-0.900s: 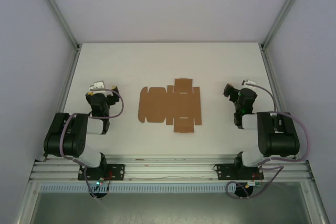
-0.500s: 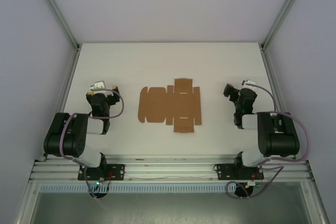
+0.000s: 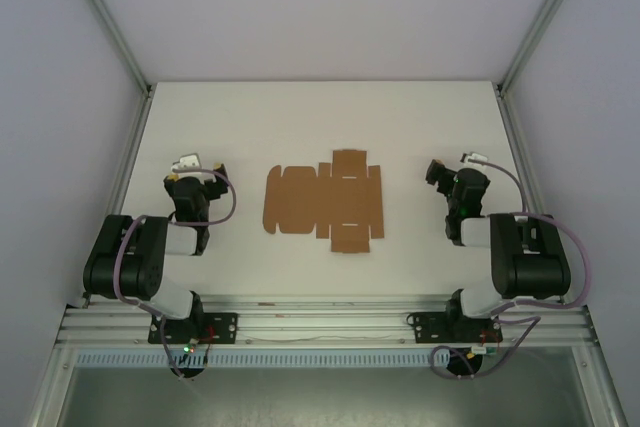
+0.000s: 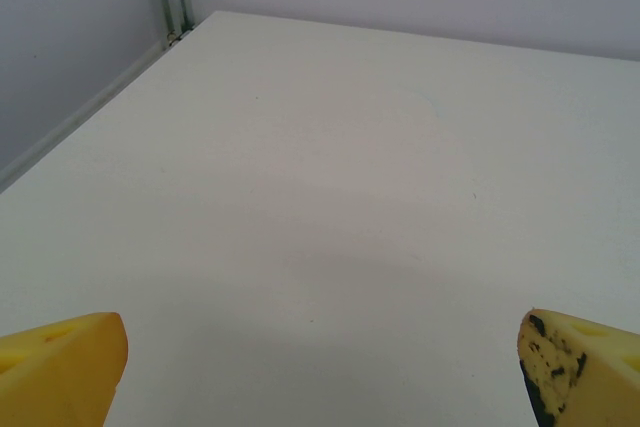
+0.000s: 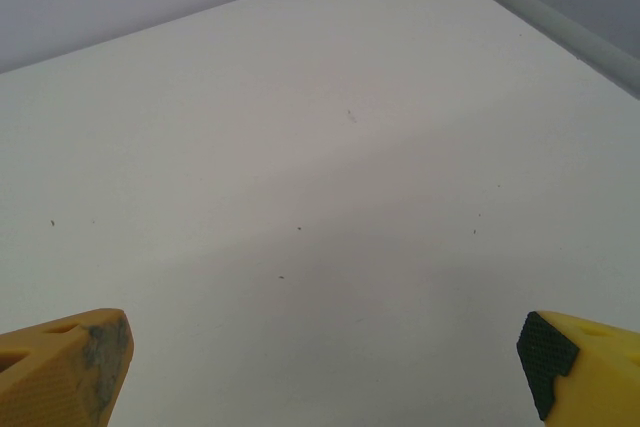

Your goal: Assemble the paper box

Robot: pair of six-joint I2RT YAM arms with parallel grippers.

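Observation:
The paper box (image 3: 324, 201) is a flat brown die-cut cardboard sheet with flaps and tabs, lying unfolded at the middle of the white table. My left gripper (image 3: 187, 175) rests to its left, well apart from it. In the left wrist view the left gripper (image 4: 322, 372) is open, its yellow fingertips (image 4: 62, 367) at the frame's lower corners with bare table between them. My right gripper (image 3: 442, 175) sits to the right of the sheet, also apart. The right wrist view has the right gripper (image 5: 325, 372) open over bare table, with yellow fingertips (image 5: 65, 362) wide apart.
The white table (image 3: 320, 127) is bounded by grey walls and metal corner posts (image 3: 110, 27). An aluminium rail (image 3: 320, 322) with both arm bases runs along the near edge. Bare table surface lies beyond the sheet toward the back wall.

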